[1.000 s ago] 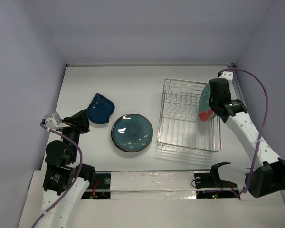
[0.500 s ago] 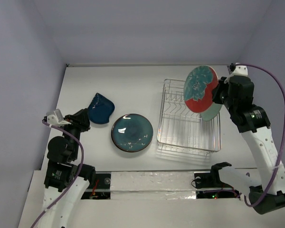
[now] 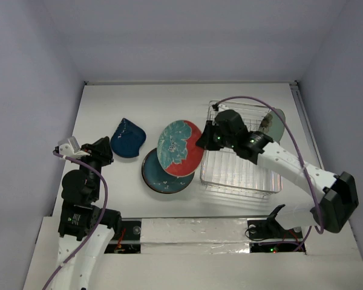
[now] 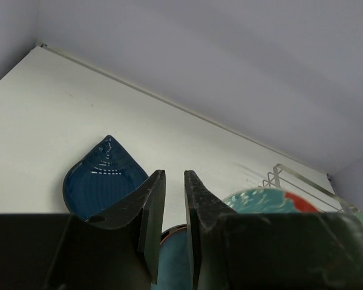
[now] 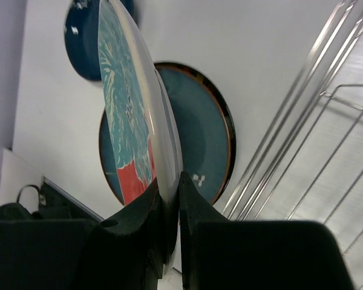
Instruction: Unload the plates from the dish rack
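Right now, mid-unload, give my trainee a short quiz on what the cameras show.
1. True or false: the rack is empty.
2. What does the right hand grip? A) the flowered plate B) the dark blue plate C) nothing
3. Fill in: the flowered plate is held over the ___ plate lying flat.

Key: 1 false, a pale plate stands at the rack's far right; 2 A; 3 teal, the teal plate.
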`<state>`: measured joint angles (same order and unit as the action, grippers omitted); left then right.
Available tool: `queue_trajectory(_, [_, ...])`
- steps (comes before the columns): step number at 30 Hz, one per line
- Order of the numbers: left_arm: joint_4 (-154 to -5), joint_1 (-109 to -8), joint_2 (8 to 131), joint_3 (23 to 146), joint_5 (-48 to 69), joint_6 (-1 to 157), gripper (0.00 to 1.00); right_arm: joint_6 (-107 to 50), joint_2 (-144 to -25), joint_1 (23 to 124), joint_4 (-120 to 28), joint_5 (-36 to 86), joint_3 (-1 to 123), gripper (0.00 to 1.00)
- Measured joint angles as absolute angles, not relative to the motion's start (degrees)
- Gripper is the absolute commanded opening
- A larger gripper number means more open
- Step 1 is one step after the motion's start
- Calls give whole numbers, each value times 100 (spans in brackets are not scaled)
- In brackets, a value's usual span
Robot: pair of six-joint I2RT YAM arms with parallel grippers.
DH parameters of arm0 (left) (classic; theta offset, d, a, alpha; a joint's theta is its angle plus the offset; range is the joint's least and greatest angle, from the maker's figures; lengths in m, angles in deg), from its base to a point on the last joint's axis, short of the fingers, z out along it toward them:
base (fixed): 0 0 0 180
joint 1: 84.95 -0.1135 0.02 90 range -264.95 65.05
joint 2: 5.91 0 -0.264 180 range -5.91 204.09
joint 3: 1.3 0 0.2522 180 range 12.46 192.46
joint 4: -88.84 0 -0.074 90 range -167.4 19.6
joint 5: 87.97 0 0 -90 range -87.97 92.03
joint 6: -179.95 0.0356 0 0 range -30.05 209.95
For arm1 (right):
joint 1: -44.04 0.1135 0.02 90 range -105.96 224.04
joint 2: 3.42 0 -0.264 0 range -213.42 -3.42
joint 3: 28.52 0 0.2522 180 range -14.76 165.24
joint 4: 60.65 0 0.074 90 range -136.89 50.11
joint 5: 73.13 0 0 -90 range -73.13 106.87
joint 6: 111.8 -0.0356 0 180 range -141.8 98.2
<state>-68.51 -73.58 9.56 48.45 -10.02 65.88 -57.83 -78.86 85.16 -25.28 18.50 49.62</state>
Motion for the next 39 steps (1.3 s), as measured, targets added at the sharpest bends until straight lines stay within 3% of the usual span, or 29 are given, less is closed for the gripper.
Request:
queue_trajectory(9, [-6856,-7358,1010,4845,-1002,6588,17,-5988,-8964,8864,-3293,2335,4879,0])
queue_trajectory(23, [-6856,-7358,1010,4845,-1004,6590,18,-6537,-9504,8864,-4541,2834,4437,0])
queue_trajectory(27, [-6856,-7452,1010,4845,-1002,6590,18,-6557,-9504,8866,-4563,2915,4407,10])
queue_trajectory(31, [-6858,-7484,1010,4845,-1002,6590,18,-6508,-9504,8895,-4506,2845,4405,31])
queue_trajectory(35, [-6858,-7484,1010,4845,-1002,6592,18,-6331,-9510,8964,-4027,2534,4405,40])
queue_trajectory(39, [-6858,-7484,1010,4845,-1002,6592,18,-6205,-9510,9117,-3640,2189,4536,57])
